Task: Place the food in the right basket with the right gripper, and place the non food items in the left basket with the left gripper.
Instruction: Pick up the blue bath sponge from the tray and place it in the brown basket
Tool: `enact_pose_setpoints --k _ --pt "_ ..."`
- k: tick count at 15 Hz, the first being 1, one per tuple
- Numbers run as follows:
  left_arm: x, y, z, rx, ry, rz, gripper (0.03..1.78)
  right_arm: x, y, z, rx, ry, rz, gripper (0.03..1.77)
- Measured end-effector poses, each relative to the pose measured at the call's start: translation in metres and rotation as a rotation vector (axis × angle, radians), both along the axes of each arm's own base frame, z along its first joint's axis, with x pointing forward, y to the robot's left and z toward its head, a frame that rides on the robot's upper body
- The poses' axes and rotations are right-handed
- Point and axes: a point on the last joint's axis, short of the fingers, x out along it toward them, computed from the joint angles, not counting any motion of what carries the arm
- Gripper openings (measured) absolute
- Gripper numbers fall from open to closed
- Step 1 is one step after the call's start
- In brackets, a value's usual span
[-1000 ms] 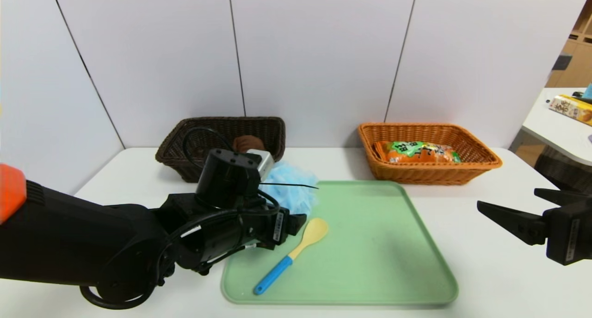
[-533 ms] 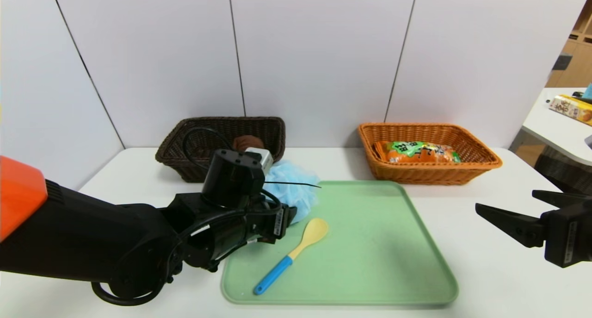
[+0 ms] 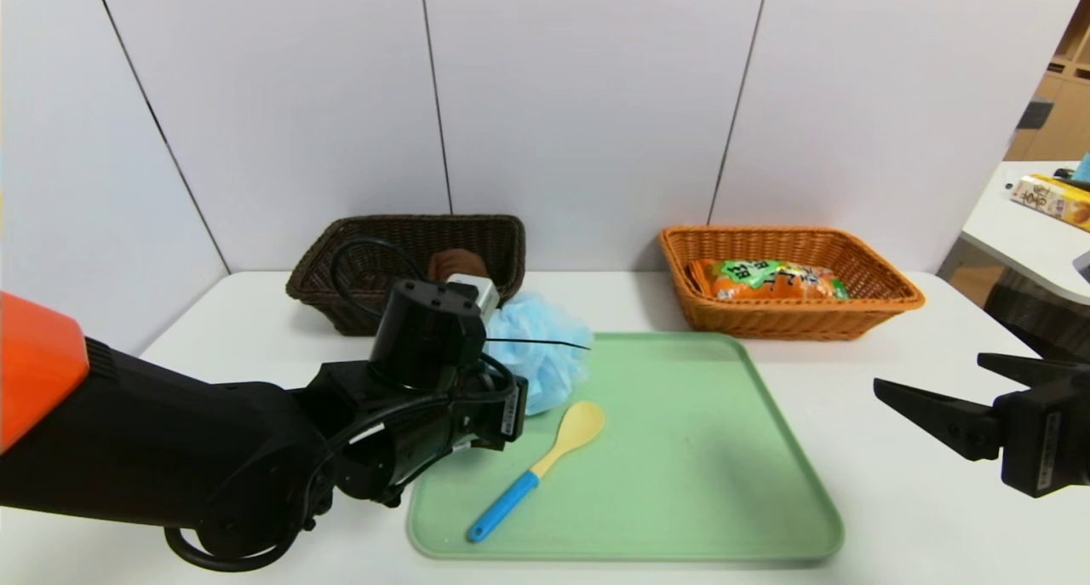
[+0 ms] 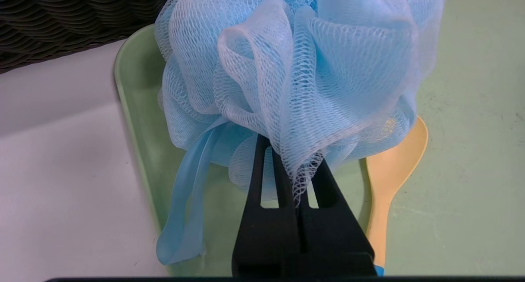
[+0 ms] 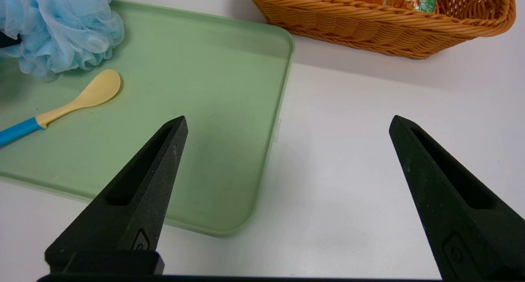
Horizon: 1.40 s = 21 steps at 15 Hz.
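The left gripper (image 4: 292, 167) pinches the blue bath pouf (image 4: 295, 72) at the green tray's (image 3: 681, 449) far-left corner, beside the spoon (image 3: 536, 470). The right gripper (image 5: 287, 126) hovers with fingers spread wide over the table (image 3: 894, 500). Farther back, the towel (image 3: 456, 264) lies in the dark basket (image 3: 409, 232), the snack bag (image 3: 771, 280) in the orange basket (image 3: 792, 321).

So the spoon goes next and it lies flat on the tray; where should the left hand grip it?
Grip the spoon by its blue handle, coming from above with fingers across its width. It lies flat on the tray, the handle end angled toward the left hand; the bowl is wider.
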Motion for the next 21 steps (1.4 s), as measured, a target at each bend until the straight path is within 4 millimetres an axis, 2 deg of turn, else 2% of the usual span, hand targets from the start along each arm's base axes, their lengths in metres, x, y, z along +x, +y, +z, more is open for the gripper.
enact_pose_setpoints --k 3,6,11,15,18,21 --pt "-0.001 0.001 0.001 -0.003 -0.002 0.000 0.06 0.000 0.000 -0.001 -0.001 0.002 -0.001 1.69" --pt "-0.007 0.001 0.011 0.000 -0.033 -0.023 0.06 -0.001 0.000 -0.003 -0.005 0.010 -0.002 1.69" --pt "-0.033 -0.002 0.048 -0.011 -0.150 -0.098 0.06 -0.001 0.000 -0.004 -0.006 0.013 0.004 1.69" --pt "-0.045 0.005 0.075 -0.011 -0.226 -0.121 0.06 -0.001 0.001 -0.004 -0.005 0.013 0.011 1.69" --pt "-0.041 0.013 0.101 -0.009 -0.290 -0.070 0.06 -0.001 0.001 -0.004 -0.007 0.013 0.013 1.69" --pt "-0.024 0.031 0.128 0.004 -0.371 0.010 0.06 -0.002 0.001 -0.003 -0.013 0.009 0.017 1.69"
